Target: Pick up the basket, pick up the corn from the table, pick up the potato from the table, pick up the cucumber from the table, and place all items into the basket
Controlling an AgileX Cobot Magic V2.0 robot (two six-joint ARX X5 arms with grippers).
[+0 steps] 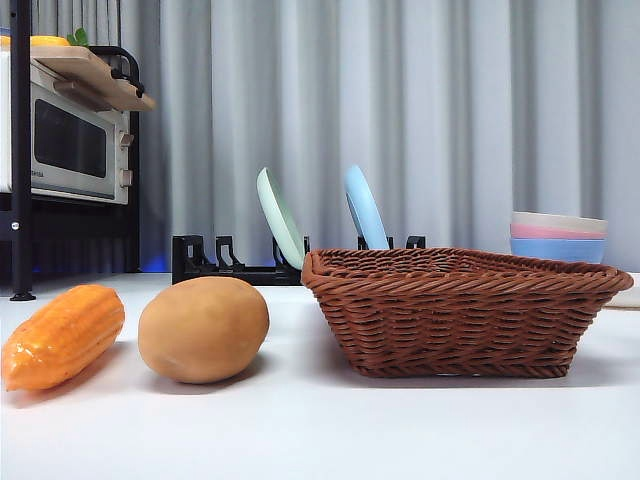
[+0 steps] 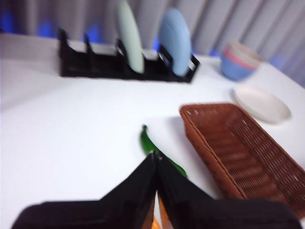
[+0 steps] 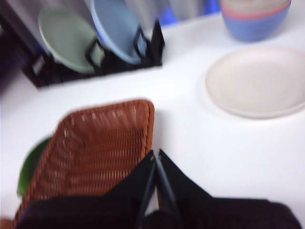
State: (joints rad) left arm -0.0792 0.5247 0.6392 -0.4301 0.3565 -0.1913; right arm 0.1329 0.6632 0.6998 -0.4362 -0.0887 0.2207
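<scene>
The reddish-brown wicker basket (image 1: 460,310) stands empty on the white table (image 1: 320,430), right of centre. The tan potato (image 1: 203,328) lies to its left, and the orange corn (image 1: 60,337) lies at the far left. The dark green cucumber (image 2: 150,143) lies beside the basket (image 2: 243,152) in the left wrist view; it is hidden in the front view. My left gripper (image 2: 156,155) is shut and empty, above the cucumber's end. My right gripper (image 3: 156,153) is shut and empty, above the basket (image 3: 95,152); the cucumber (image 3: 29,167) shows beyond it. Neither arm shows in the front view.
A black dish rack (image 1: 235,262) at the back holds a pale green plate (image 1: 280,217) and a blue plate (image 1: 365,208). Stacked bowls (image 1: 558,236) stand at the back right, with a white plate (image 3: 257,81) near them. A microwave (image 1: 65,140) sits on a shelf at the far left.
</scene>
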